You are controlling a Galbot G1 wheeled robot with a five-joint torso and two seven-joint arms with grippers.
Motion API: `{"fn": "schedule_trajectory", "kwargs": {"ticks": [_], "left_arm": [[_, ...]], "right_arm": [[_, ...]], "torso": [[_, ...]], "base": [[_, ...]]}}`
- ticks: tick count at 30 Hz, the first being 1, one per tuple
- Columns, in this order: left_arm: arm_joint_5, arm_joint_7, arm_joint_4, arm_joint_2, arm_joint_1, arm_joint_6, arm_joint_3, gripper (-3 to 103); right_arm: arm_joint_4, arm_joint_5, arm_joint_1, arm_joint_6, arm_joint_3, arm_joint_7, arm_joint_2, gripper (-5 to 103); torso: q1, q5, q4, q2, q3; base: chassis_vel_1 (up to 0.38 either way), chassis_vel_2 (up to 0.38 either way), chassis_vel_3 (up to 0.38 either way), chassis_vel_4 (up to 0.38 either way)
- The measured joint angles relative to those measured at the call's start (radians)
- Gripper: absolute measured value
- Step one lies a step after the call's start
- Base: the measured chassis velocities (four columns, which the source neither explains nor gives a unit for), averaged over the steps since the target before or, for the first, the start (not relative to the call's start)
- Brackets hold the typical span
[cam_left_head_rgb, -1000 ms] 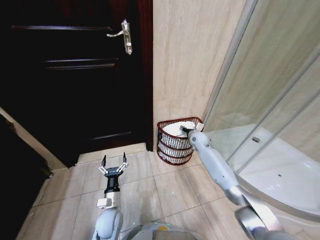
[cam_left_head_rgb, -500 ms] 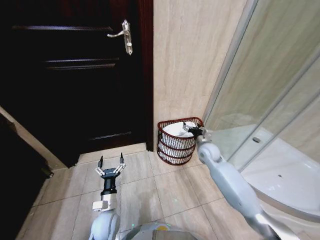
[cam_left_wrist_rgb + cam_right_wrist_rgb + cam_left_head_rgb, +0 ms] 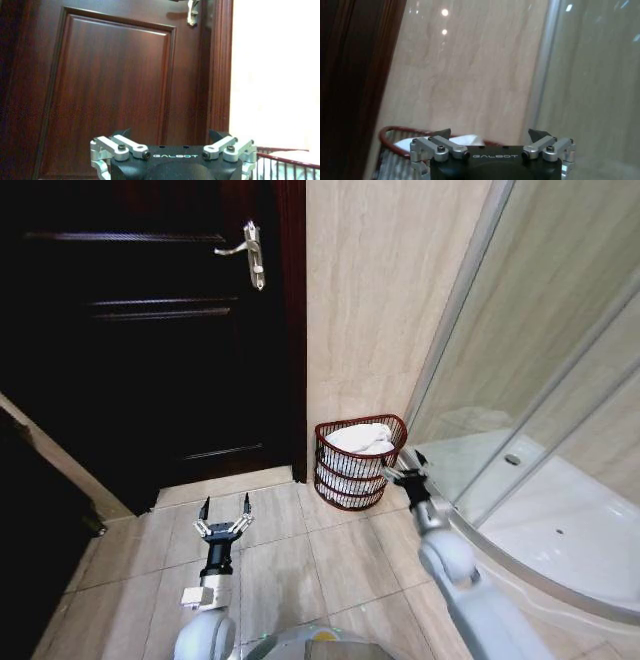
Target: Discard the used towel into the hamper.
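Towel (image 3: 360, 438), white and bunched, lies inside the hamper (image 3: 352, 480), its folds heaped up to about the level of the red-brown rim. That round slatted basket stands on the tiled floor (image 3: 300, 560) against the beige wall (image 3: 380, 300), in the corner between the dark wooden door (image 3: 150, 340) and the glass shower enclosure (image 3: 540, 380). The right gripper (image 3: 407, 467) hangs just beside the hamper on the shower side, a little below its rim and apart from the towel; its fingers are spread wide with nothing between them. The right arm reaches forward from the robot's lower right, forearm stretched out in a nearly straight line toward the basket. From the right wrist view the spread fingers (image 3: 440, 135) frame the hamper's rim (image 3: 395, 132) and a patch of white towel (image 3: 465, 139) beyond them, with the wall behind. The left gripper (image 3: 224, 515) sits low over the floor tiles in front of the door, well apart from the hamper, pointing forward, its fingers also splayed and empty. The left arm is short and tucked close to the robot's body. In the left wrist view the door panel rises ahead, and the hamper's rim (image 3: 285, 159) shows at the corner.
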Motion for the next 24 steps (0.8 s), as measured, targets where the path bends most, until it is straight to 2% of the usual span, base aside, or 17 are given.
{"fn": "schedule_trajectory", "kwargs": {"ticks": [3,4,8,14,24], "left_arm": [[-0.016,0.022,-0.009,0.026,0.005,0.006,-0.004,100],[-0.016,0.022,-0.009,0.026,0.005,0.006,-0.004,100],[-0.049,0.055,-0.011,0.071,0.012,0.006,-0.005,100],[-0.090,0.077,-0.019,0.104,0.022,0.007,-0.011,100],[-0.079,0.063,-0.021,0.078,0.040,-0.011,-0.014,100]], "right_arm": [[0.048,-0.027,-0.096,0.049,0.077,-0.063,0.094,100],[0.048,-0.027,-0.096,0.049,0.077,-0.063,0.094,100],[0.135,-0.038,-0.241,0.103,0.114,-0.121,0.193,100],[0.221,-0.055,-0.321,0.125,0.118,-0.127,0.230,100],[0.264,-0.068,-0.355,0.120,0.088,-0.109,0.218,100]], "torso": [[0.000,0.0005,0.0000,0.000,0.000],[0.000,0.0005,0.0000,0.000,0.000],[0.000,0.0000,-0.0001,0.000,0.000],[0.000,0.0000,-0.0001,0.000,0.000],[0.000,0.0003,0.0001,0.000,0.000]], "base": [[0.000,0.000,0.000,0.000],[0.000,0.000,0.000,0.000],[0.000,0.000,0.000,0.000],[0.000,0.000,0.000,0.000],[0.000,0.000,0.000,0.000]]}}
